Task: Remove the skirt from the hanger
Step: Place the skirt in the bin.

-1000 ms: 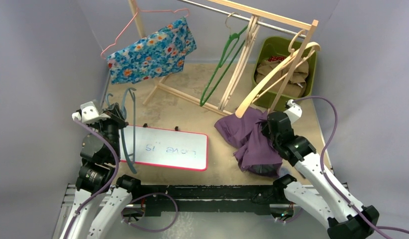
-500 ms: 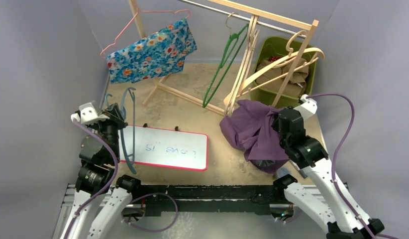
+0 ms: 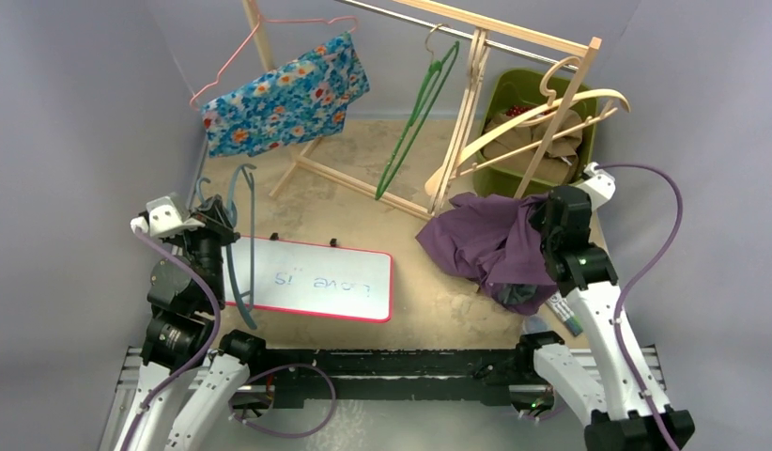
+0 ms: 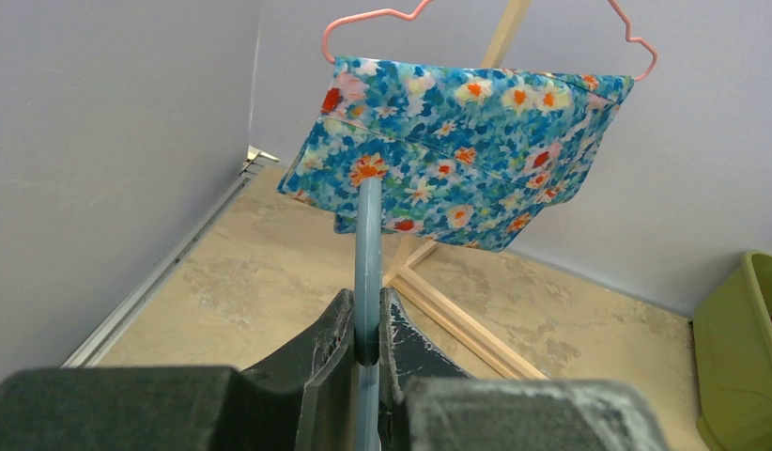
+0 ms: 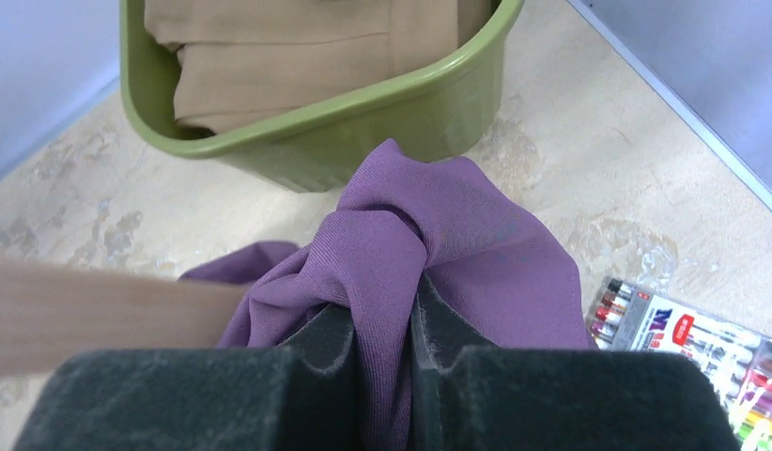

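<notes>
At the near left corner of the bench, your left fingers are clenched on the thin shaft of a blue hanger. The left wrist view shows that pinch plainly; the top view shows only the hanger standing up by the arm. Just right of it, a whiteboard with a red rim lies flat along the near edge.

Near the right edge, your right fingers are grasping a bunched fold of the purple skirt. From above the fingers are buried in cloth, and only the right wrist view shows the fold squeezed between them. That view also shows a pack of markers on the bench beside the skirt, which is barely visible from above. The skirt is a heap partly lifted off the bench, just in front of the green bin.

A wooden hanger tilts above the bin, its low end reaching the skirt's far side. You cannot tell whether the cloth is on it or only touching it.

The bin, at the far right corner, holds folded tan cloth. Across the far edge stands one wooden rack carrying one green hanger and one pink hanger draped with a floral cloth. Pale wooden hangers overlap there, so their number is unclear.
</notes>
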`<state>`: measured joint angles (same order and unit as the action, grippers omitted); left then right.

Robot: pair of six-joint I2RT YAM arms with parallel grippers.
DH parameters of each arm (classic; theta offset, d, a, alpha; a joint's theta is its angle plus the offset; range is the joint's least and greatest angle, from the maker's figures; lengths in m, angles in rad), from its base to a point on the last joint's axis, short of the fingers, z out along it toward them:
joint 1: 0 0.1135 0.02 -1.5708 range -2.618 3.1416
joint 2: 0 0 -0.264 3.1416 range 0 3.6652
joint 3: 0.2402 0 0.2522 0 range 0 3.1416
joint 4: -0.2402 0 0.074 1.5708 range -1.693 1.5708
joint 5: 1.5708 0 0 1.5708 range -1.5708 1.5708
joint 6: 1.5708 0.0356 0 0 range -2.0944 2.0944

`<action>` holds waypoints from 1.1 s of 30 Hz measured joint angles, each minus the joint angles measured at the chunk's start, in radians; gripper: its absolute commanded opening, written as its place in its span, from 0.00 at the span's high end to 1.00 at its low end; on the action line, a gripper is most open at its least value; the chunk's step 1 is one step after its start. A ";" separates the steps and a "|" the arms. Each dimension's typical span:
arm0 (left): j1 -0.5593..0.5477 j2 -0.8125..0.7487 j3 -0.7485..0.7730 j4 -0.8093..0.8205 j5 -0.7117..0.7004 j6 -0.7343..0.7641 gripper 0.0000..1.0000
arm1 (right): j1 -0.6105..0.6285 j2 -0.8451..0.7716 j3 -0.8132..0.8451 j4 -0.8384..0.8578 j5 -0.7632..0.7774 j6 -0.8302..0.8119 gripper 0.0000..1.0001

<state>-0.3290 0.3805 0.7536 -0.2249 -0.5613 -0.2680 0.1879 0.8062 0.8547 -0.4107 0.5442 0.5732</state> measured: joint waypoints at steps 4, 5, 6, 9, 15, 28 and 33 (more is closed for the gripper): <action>-0.004 -0.003 0.000 0.000 0.000 0.000 1.00 | -0.109 0.046 0.000 0.051 -0.096 -0.024 1.00; -0.007 -0.003 0.000 0.000 0.000 0.000 1.00 | -0.126 0.056 0.000 0.061 -0.110 -0.029 1.00; -0.008 -0.003 0.000 0.000 0.000 0.000 1.00 | -0.140 0.065 0.000 0.068 -0.122 -0.034 1.00; -0.016 -0.005 0.000 0.000 0.000 0.000 1.00 | -0.194 0.093 0.013 0.080 -0.162 -0.049 1.00; -0.022 -0.014 -0.004 0.000 0.000 0.000 1.00 | -0.264 0.129 0.094 0.092 -0.206 -0.069 1.00; -0.034 -0.014 -0.008 0.000 -0.001 0.000 1.00 | -0.307 0.210 0.296 0.117 -0.203 -0.099 1.00; -0.034 -0.014 -0.008 0.000 0.000 0.000 1.00 | -0.309 0.254 0.386 0.133 -0.203 -0.104 1.00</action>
<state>-0.3630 0.3668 0.7456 -0.2249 -0.5617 -0.2684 -0.1211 1.0603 1.2404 -0.2775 0.3408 0.4690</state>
